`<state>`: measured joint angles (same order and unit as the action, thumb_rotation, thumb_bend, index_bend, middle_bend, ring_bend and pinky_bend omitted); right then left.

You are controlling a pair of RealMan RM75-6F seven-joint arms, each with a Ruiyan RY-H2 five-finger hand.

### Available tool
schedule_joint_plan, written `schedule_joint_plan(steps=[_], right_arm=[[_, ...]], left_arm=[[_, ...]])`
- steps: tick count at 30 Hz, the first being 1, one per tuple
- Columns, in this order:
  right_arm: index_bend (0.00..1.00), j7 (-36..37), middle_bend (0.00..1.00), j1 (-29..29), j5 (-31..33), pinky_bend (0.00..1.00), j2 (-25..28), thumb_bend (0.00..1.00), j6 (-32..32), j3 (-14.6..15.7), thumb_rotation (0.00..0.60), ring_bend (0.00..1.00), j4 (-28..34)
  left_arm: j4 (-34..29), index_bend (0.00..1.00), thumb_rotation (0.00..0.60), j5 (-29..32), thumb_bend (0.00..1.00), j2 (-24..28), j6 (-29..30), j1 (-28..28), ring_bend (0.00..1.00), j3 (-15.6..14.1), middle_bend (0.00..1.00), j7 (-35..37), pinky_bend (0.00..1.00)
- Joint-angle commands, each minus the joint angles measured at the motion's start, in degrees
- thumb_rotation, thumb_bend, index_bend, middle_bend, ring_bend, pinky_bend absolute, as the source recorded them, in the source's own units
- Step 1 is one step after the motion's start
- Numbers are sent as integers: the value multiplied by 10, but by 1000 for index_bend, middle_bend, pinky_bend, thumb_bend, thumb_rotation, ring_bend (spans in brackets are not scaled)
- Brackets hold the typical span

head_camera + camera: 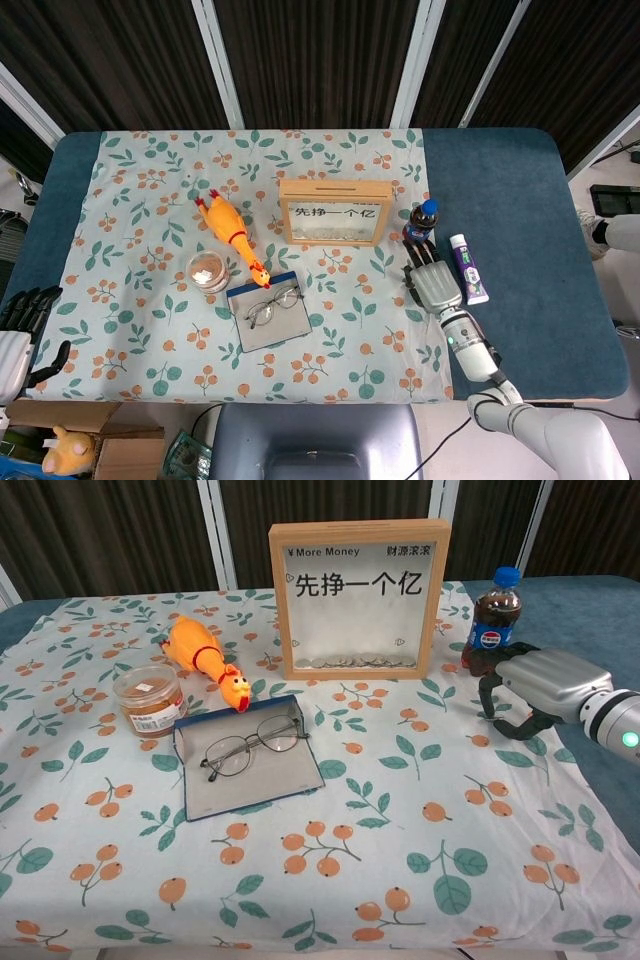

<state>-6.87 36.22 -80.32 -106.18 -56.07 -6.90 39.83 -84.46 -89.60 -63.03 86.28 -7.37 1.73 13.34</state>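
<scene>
Floral cloth (300,880): right hand (545,685), fingers closing on a coin, beside cola bottle (492,620)

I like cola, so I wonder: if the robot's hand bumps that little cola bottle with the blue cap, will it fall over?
Probably it could tip. The small dark cola bottle with the blue cap stands upright and is taller than it is wide. It looks nearly full, so it is likely heavy for its size and steadier. Its round plastic body would probably roll once down. The right hand sits just in front of it.
</scene>
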Motion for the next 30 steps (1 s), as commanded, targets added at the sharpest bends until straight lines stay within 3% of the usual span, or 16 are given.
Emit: schedule_joint_plan(steps=[1, 30], right_arm=[[646, -2, 121, 0, 2, 0, 0, 545, 2, -1, 600, 0, 1], [675, -5, 126, 3, 1, 0, 6, 545, -7, -2, 600, 0, 17]], left_arm=[[0, 0, 600, -1, 444, 0, 1, 1, 12, -1, 84, 1, 16], [1, 0, 600, -3, 446, 0, 2, 1, 12, -1, 84, 4, 16]])
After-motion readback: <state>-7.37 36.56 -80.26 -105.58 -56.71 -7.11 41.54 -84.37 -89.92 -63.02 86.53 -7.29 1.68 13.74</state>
